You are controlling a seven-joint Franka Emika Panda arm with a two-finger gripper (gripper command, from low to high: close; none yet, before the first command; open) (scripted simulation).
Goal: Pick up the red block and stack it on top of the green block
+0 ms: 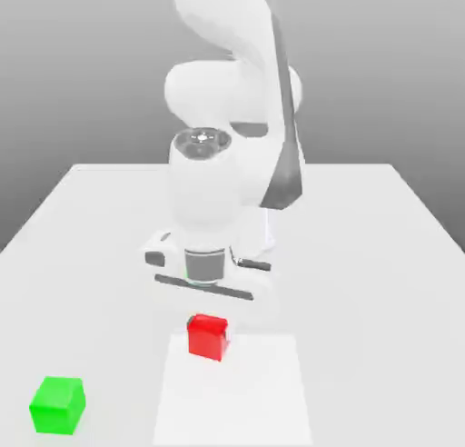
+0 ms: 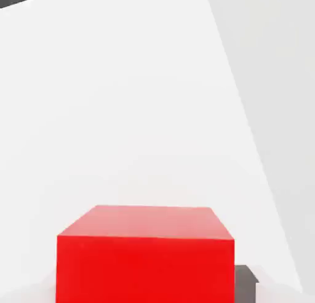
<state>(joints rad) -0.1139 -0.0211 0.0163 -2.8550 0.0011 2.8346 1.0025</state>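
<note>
The red block (image 1: 208,336) rests on the white table, toward the front and a little to the exterior view's left of centre. My gripper (image 1: 207,298) hangs directly above it, pointing down, with a small gap between the hand and the block's top. In the hand view the red block (image 2: 146,258) looms large and close, with its top face and one side showing. The green block (image 1: 57,404) sits on the table near the front corner at the exterior view's left, well apart from the red block and the gripper.
The white table (image 1: 363,254) stretches wide around both blocks, and a paler rectangular patch (image 1: 245,400) lies under and in front of the red block. The arm's bulky white links (image 1: 227,118) rise behind the hand.
</note>
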